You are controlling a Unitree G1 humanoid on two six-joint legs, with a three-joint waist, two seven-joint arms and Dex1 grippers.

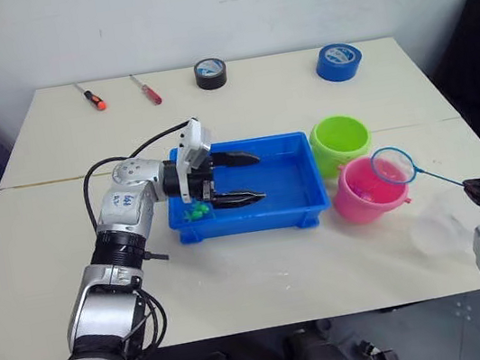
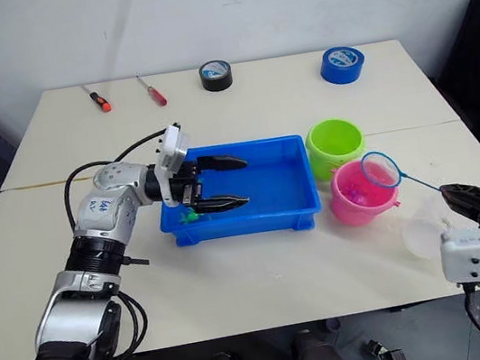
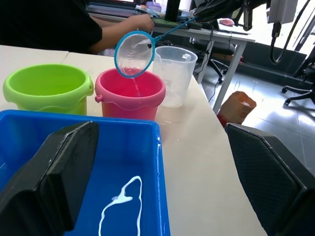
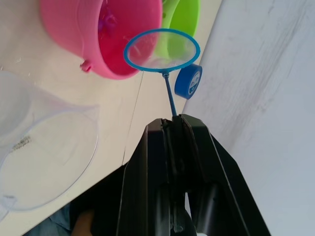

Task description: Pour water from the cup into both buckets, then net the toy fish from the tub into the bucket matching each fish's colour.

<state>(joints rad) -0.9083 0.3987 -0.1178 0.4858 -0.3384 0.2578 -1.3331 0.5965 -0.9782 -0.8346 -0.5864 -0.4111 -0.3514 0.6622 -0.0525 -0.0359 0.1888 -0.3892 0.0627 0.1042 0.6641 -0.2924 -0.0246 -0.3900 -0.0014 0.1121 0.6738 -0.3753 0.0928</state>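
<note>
The blue tub (image 1: 290,181) sits mid-table with small green toy fish (image 1: 197,211) in its left corner. My left gripper (image 1: 258,176) hangs open over the tub, fingers spread and holding nothing. Right of the tub stand the lime green bucket (image 1: 341,141) and the pink bucket (image 1: 366,195). A pink fish (image 4: 106,22) lies inside the pink one. My right gripper (image 1: 474,189) is shut on the thin handle of the net (image 1: 393,165). Its blue hoop hovers over the pink bucket's right rim. The clear cup (image 1: 439,226) stands upright near the table's right front edge.
Along the far edge lie two red-handled screwdrivers (image 1: 91,96) (image 1: 147,90), a black tape roll (image 1: 210,73) and a blue tape roll (image 1: 338,61). A person's arm (image 3: 123,24) rests at a desk beyond the table.
</note>
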